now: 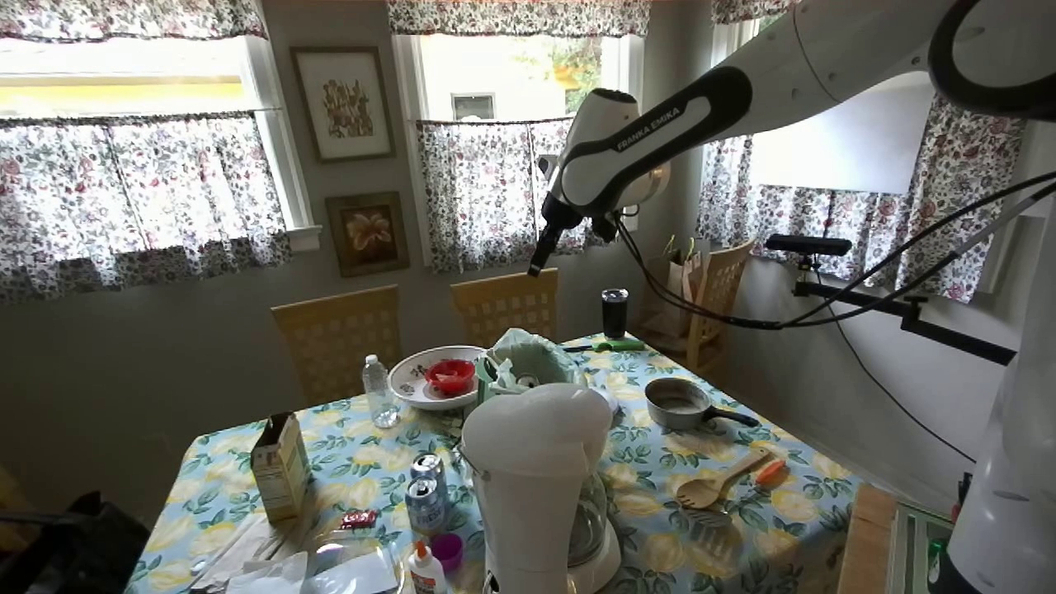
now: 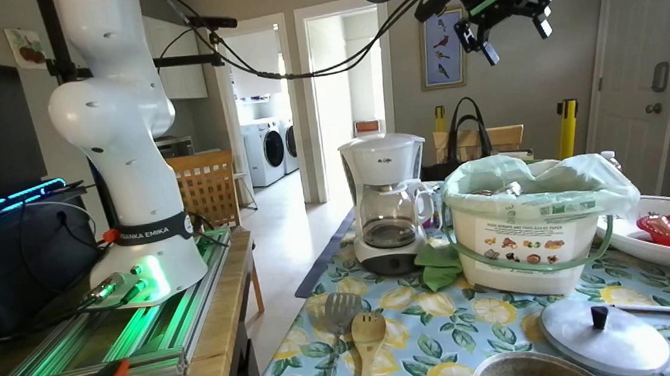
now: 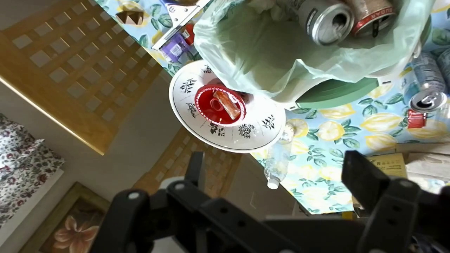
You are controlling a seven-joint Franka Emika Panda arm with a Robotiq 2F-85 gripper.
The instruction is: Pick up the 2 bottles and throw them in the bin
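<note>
A clear bottle with a white cap (image 1: 379,392) stands upright near the table's far edge, beside a wide white bowl; it also shows in the wrist view (image 3: 278,160). The dark bottle with a reddish top is out of view. The bin is a white bucket with a pale green liner (image 2: 525,245), also in the wrist view (image 3: 242,70). Inside it lie a silver can (image 3: 328,24) and a can with a red rim (image 3: 371,17). My gripper (image 2: 518,41) is open and empty, high above the table; its fingers (image 3: 273,160) appear either side of the bottle, well above it.
A white coffee maker (image 1: 536,478) stands close to the bin. The white bowl (image 1: 412,388) holds a red bowl (image 1: 451,376). Two blue cans (image 1: 426,499), an open box (image 1: 280,470), a white glue bottle (image 1: 425,569), a saucepan (image 1: 676,404) and a dark tumbler (image 1: 615,313) stand around.
</note>
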